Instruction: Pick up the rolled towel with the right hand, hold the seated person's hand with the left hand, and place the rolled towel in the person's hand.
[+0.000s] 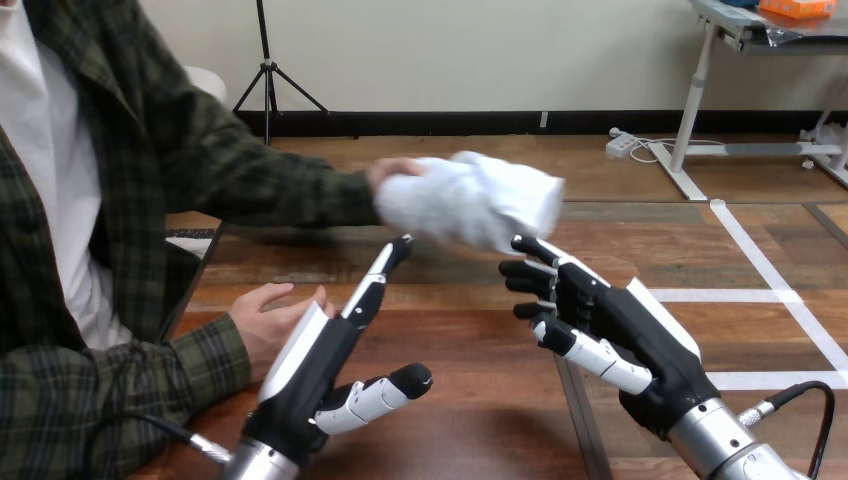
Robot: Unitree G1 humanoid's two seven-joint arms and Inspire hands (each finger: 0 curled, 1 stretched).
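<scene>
I see the rolled towel [470, 200] at far centre, gripped at its left end by the person's far hand [392, 172]. My right hand [600, 320] sits just beneath it, fingers loosely bent, apparently holding nothing. My left hand [315, 358] is straight-fingered beside the person's near hand [268, 315].

The left hand [312, 378] is black, with a white shell along its back and black-and-white jointed fingers. The right hand [640, 335] is built alike. Each ends in a silver forearm: left forearm [255, 465], right forearm [725, 445].
</scene>
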